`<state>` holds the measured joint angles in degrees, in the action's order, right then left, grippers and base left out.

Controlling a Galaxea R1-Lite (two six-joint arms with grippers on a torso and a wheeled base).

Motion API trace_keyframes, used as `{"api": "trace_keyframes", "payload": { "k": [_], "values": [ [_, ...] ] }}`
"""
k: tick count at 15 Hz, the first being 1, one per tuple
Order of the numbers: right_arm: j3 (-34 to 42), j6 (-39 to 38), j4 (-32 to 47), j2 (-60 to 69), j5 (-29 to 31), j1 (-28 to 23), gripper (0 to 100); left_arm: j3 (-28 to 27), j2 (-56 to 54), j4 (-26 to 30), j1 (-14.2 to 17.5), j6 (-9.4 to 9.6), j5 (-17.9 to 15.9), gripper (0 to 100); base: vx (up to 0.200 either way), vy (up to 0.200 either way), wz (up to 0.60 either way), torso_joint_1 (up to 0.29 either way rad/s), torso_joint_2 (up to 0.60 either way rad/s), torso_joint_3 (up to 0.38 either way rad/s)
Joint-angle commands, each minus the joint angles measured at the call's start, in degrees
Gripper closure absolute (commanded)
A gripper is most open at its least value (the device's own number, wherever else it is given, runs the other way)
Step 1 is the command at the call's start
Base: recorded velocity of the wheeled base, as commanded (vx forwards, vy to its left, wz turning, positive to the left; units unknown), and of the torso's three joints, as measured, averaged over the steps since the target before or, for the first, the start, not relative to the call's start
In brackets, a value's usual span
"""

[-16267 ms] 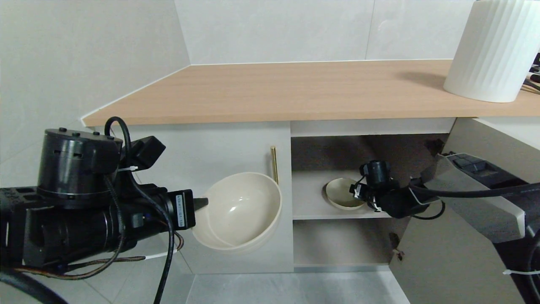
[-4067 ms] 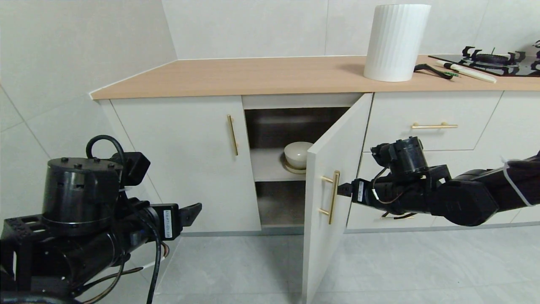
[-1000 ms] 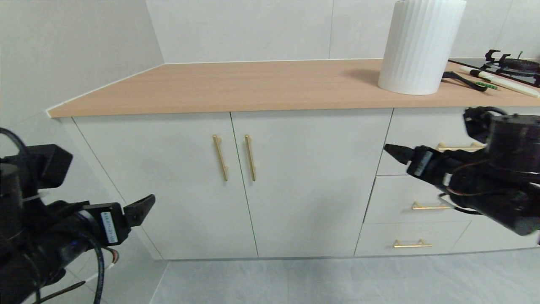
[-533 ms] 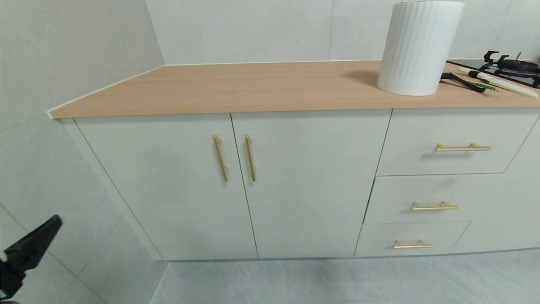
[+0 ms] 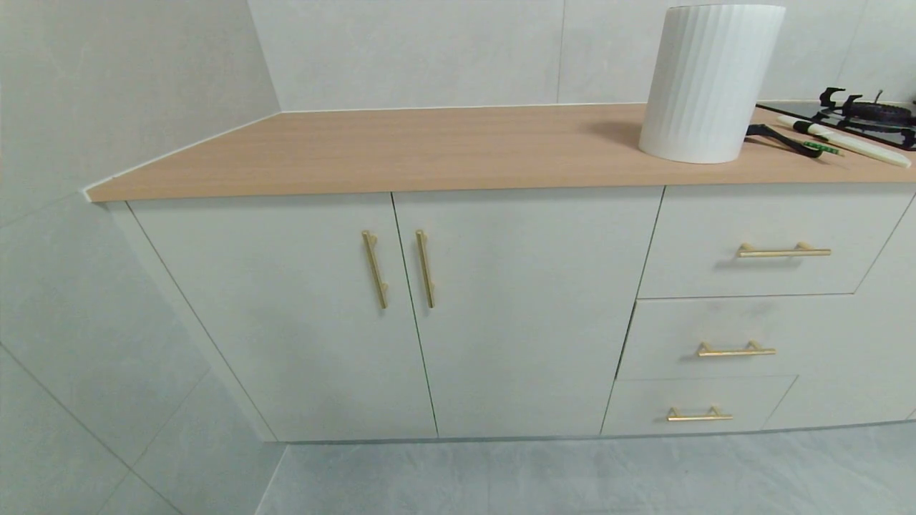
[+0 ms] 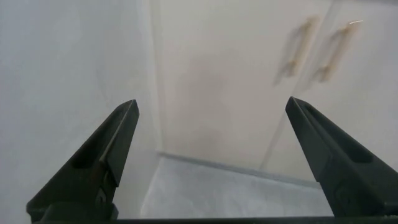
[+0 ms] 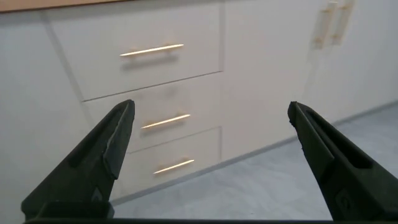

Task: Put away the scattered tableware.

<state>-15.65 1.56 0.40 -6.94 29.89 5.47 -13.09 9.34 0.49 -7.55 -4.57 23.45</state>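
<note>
One long wooden countertop (image 5: 429, 150) runs from the corner at the left wall to the stove (image 5: 869, 111) at its right end. You see a plain stretch of wood from that corner up to the container. The grey floor (image 5: 572, 476) runs along the foot of the cabinet.

Under the countertop's front edge, the two cabinet doors (image 5: 529, 307) sit shut and flush, with their gold handles side by side at the middle seam. Anything stored behind them is hidden from you. Right of the doors, three drawers (image 5: 758, 214) are stacked, all pushed in.

The white ribbed container (image 5: 708, 82) stands upright near the countertop's right end, set back from the front edge. Just beside it, toward the stove, the loose utensils (image 5: 851, 141) lie flat on the wood.

Your left gripper (image 6: 211, 104) faces the doors, apart from them, fingers spread wide with nothing between. Your right gripper (image 7: 210, 106) faces the drawers, equally wide.
</note>
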Motion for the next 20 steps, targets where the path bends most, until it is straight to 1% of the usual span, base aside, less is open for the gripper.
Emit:
{"api": "trace_keyframes", "payload": {
  "k": [1,2,3,4,5,6,7,8,9,10,11,12,13,14,15,16,20],
  "values": [
    [3.3,2.0,0.8,6.4,-1.8,-6.0,0,5.2,-5.2,-3.0,5.8,0.53,1.0,0,0.000,0.000,0.00,0.000,0.00,0.000],
    [5.8,2.1,0.2,6.9,-2.2,-5.8,0,7.6,-9.3,-3.2,8.1,3.17,-0.4,0,0.000,0.000,0.00,0.000,0.00,0.000],
    [7.0,1.9,-1.0,6.9,-1.6,-5.8,0,9.8,-9.3,-3.8,8.1,4.75,-0.6,0,0.000,0.000,0.00,0.000,0.00,0.000],
    [9.7,1.8,-3.4,6.9,-2.6,-5.8,0,13.0,-9.3,-6.5,8.1,5.45,-0.5,0,0.000,0.000,0.00,0.000,0.00,0.000],
    [12.3,1.6,-3.8,6.9,-4.7,-5.8,0,13.1,-9.3,-5.1,8.1,6.59,-0.7,0,0.000,0.000,0.00,0.000,0.00,0.000],
    [15.7,0.8,-3.8,6.9,-7.7,-5.8,0,13.1,-9.3,-2.6,8.1,8.00,-1.1,0,0.000,0.000,0.00,0.000,0.00,0.000],
    [15.4,-2.5,-3.0,6.9,-10.6,-5.7,0,13.1,-9.3,-2.9,8.0,8.00,-3.2,0,0.000,0.000,0.00,0.000,0.00,0.000],
    [15.5,-3.9,-3.0,6.9,-12.9,-5.7,0,13.1,-9.3,-2.9,8.0,7.65,-7.0,0,0.000,0.000,0.00,0.000,0.00,0.000],
    [15.5,-4.0,-2.8,6.9,-17.4,-5.7,0,13.1,-9.3,-2.6,8.0,3.96,-15.6,0,0.000,0.000,0.00,0.000,0.00,0.000],
    [15.5,-4.0,-2.8,6.9,-20.8,-5.7,0,13.1,-9.3,-1.7,8.0,3.17,-19.6,0,0.000,0.000,0.00,0.000,0.00,0.000],
    [15.6,-3.7,-0.7,6.8,-25.9,-5.7,0,13.1,-9.3,-0.8,8.0,4.31,-21.2,0,0.000,0.000,0.00,0.000,0.00,0.000],
    [15.3,-3.0,0.7,6.8,-27.7,-5.7,0,13.1,-9.3,-0.8,8.0,4.66,-21.3,0,0.000,0.000,0.00,0.000,0.00,0.000],
    [15.4,-0.3,0.1,6.9,-28.1,-5.7,0,13.1,-9.3,-0.8,8.0,5.45,-21.3,0,0.000,0.000,0.00,0.000,0.00,0.000],
    [15.5,-0.2,0.1,6.8,-28.1,-5.6,0,13.1,-9.3,-0.8,8.0,6.24,-21.3,0,0.000,0.000,0.00,0.000,0.00,0.000],
    [15.5,-0.3,0.1,6.8,-28.2,-5.6,0,13.1,-9.3,-0.8,8.0,5.54,-21.3,0,0.000,0.000,0.00,0.000,0.00,0.000],
    [15.5,-0.6,0.1,6.9,-28.2,-5.6,0,13.1,-9.3,-0.8,8.0,3.87,-21.3,0,0.000,0.000,0.00,0.000,0.00,0.000],
    [15.5,-1.6,0.1,6.9,-28.0,-5.6,0,13.1,-9.3,-0.8,8.0,4.04,-21.3,0,0.000,0.000,0.00,0.000,0.00,0.000]
  ]
}}
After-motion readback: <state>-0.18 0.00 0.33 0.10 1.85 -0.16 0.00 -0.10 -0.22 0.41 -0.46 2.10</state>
